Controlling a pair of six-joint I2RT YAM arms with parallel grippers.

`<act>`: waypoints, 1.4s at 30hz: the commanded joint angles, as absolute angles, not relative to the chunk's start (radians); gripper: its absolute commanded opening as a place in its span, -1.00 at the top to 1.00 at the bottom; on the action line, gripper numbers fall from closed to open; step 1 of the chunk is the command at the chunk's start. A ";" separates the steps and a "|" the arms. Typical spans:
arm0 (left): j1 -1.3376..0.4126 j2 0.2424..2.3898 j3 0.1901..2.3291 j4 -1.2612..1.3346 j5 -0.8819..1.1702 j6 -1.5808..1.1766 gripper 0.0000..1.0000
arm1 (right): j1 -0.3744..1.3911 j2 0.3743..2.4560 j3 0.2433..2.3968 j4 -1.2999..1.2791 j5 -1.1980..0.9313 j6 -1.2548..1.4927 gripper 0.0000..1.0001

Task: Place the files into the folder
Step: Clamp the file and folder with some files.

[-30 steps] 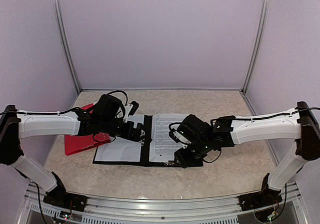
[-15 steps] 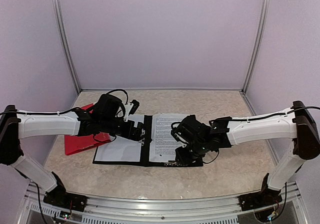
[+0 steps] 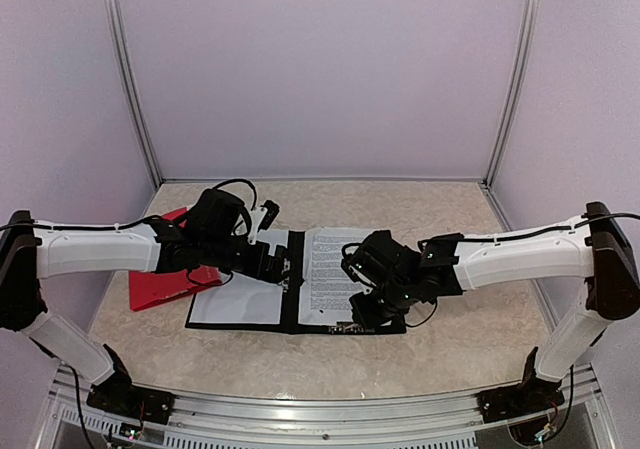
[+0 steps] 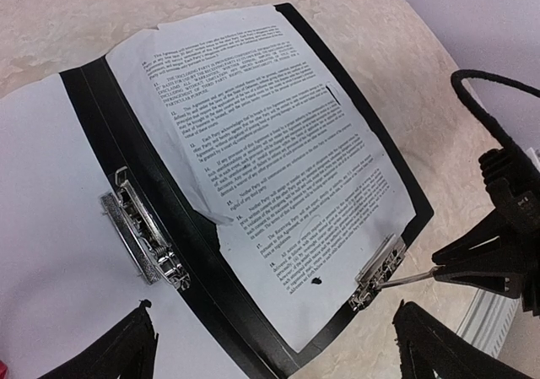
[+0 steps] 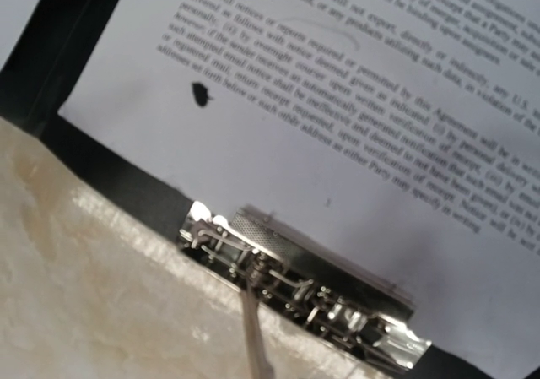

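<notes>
Right gripper (image 4: pixel 437 271) pinches the clip's thin wire lever (image 4: pixel 407 278) by the printed sheet (image 4: pixel 270 159); left gripper (image 4: pixel 274 328) splayed

A white page (image 5: pixel 354 126) full of small black words lies on a black folder (image 5: pixel 101 172). The page has a little black spot (image 5: pixel 201 95). A shiny metal clip (image 5: pixel 304 290) sits at the folder's edge. A thin metal lever (image 5: pixel 253 328) sticks out from it over the bumpy tan table (image 5: pixel 84 295).
</notes>
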State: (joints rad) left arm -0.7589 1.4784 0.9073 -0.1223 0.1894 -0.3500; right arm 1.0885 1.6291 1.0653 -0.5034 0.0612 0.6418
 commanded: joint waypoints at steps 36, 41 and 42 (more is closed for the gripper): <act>-0.974 1.671 0.763 0.306 0.515 0.328 -0.58 | 1.058 1.624 0.995 -0.457 0.031 0.659 1.00; -0.974 1.756 0.777 0.388 0.511 0.408 -0.53 | 1.045 1.610 0.958 -0.421 0.006 0.662 1.00; -0.975 1.768 0.784 0.396 0.508 0.427 -0.53 | 1.042 1.607 0.952 -0.416 0.003 0.661 1.00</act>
